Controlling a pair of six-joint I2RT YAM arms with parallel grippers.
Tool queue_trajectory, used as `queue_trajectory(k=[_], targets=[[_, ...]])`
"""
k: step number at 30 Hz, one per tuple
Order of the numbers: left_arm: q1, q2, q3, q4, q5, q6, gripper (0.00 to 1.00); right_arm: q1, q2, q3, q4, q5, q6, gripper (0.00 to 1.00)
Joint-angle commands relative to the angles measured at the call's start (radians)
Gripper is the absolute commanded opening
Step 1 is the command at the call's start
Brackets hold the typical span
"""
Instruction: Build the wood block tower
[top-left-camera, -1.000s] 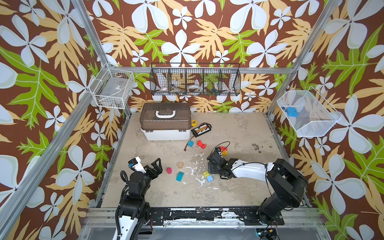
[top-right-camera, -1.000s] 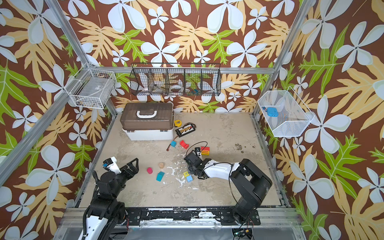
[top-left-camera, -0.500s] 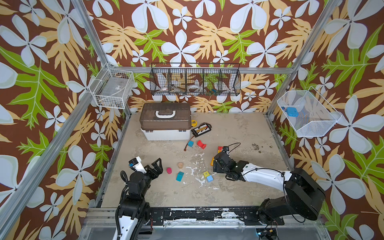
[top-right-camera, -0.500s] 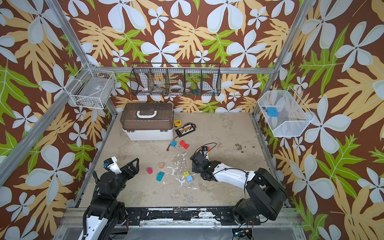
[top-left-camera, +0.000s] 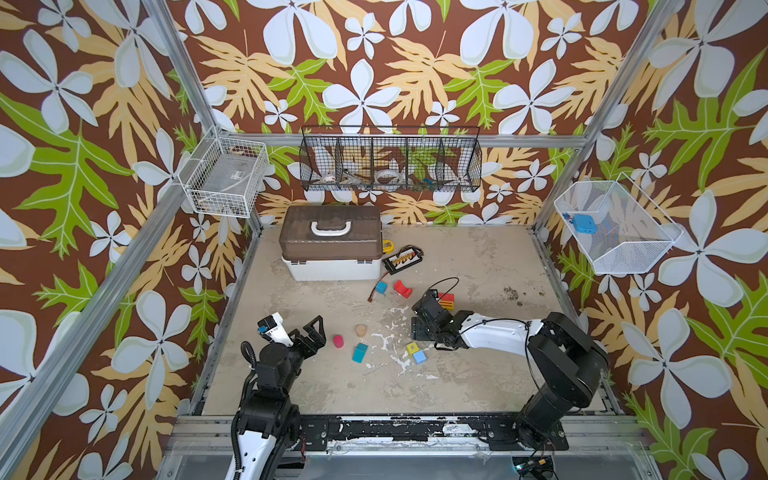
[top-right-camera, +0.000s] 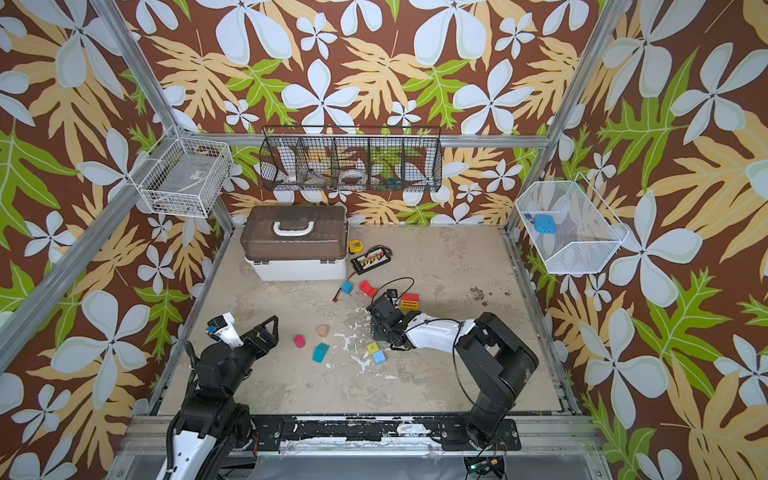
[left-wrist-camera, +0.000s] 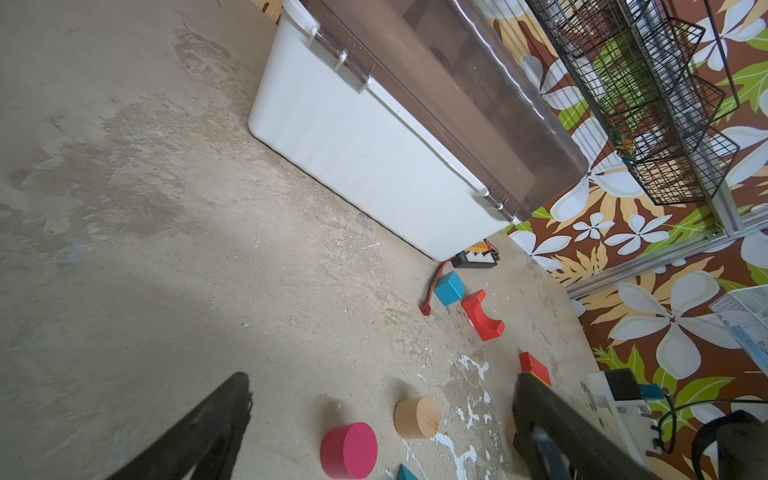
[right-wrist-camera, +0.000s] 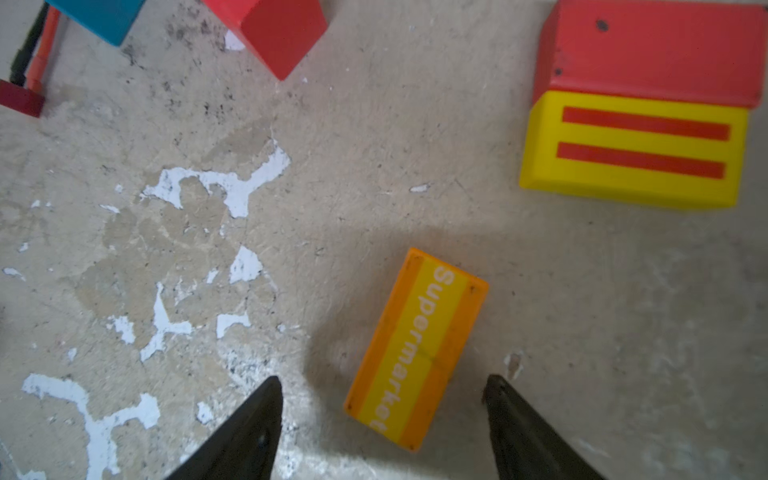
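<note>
Wood blocks are lying scattered on the worn tabletop (top-left-camera: 478, 257) in front of the brown-lidded white case (top-left-camera: 331, 243). Just off the case's front right corner, beside the black connector board (top-left-camera: 402, 259), a blue cube (top-left-camera: 381, 287) and a red arch (top-left-camera: 402, 289) are sitting close together.

A little farther out from that corner a two-block stack (top-left-camera: 446, 300) is standing. In it, a red block (right-wrist-camera: 652, 50) is resting on a yellow block (right-wrist-camera: 631, 153) that is showing two red stripes.

An orange bar (right-wrist-camera: 415, 349) printed "Supermarket" is lying flat near the stack, on the side away from the case. In both top views it is hiding under the right arm. The right gripper (right-wrist-camera: 380, 384) is hanging over this bar with its jaws parted. One fingertip is sitting to either side of the bar's near end, bare tabletop is showing in both gaps, and the gripper is holding nothing.

Well out from the middle of the case's front, a plain-wood cylinder (top-left-camera: 360, 330), a pink cylinder (top-left-camera: 338, 340) and a teal house-shaped block (top-left-camera: 360, 352) are sitting in a loose cluster. At a similar distance from the case but toward its right end, a yellow cube (top-left-camera: 412, 348) and a pale blue cube (top-left-camera: 419, 356) are touching each other.

The left gripper (left-wrist-camera: 380, 386) is hovering about as far from the case as the pink cylinder and toward the case's left end. Its jaws are spread wide and gripping nothing, and it is pointing toward the two cylinders.
</note>
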Motion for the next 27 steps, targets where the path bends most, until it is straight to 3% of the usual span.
queue_trajectory(k=[1, 7, 19, 27], targets=[[-0.001, 0.006, 0.000, 0.019, -0.001, 0.007, 1.00, 0.004, 0.026, 0.021, -0.012, 0.000, -0.012, 0.76], [0.000, 0.001, 0.000, 0.020, -0.006, 0.008, 1.00, 0.003, 0.044, 0.042, -0.037, 0.037, -0.018, 0.70], [-0.001, 0.008, 0.000, 0.022, -0.002, 0.008, 1.00, 0.002, 0.069, 0.060, -0.067, 0.085, -0.021, 0.47], [-0.001, 0.009, -0.002, 0.026, 0.004, 0.008, 1.00, 0.002, 0.075, 0.060, -0.074, 0.114, -0.023, 0.43]])
